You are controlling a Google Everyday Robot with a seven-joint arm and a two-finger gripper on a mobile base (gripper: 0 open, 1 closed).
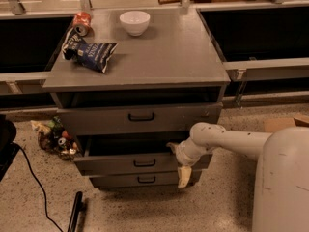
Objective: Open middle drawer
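Middle drawer (111, 164): part way out of the cabinet, front standing proud of the other two, dark gap showing above its top edge. Its black bar handle (145, 163) sat to the left of the jaws, apart from them.

Gripper (184, 178): pointed downward at the right end of the middle drawer's front, its pale tip hanging over the bottom drawer (116, 181). Contact with either front unclear (view too dim here); the jaws were apart.

Arm (231, 141) reached in from the right. Top drawer (96, 120) above the jaws, flush and shut.

On the cabinet top (169, 57), well above and left of the jaws: white bowl (134, 22), blue snack bag (91, 54), tipped red can (82, 23). On the floor far left of the jaws: a heap of litter (55, 138), a black cable (34, 178).
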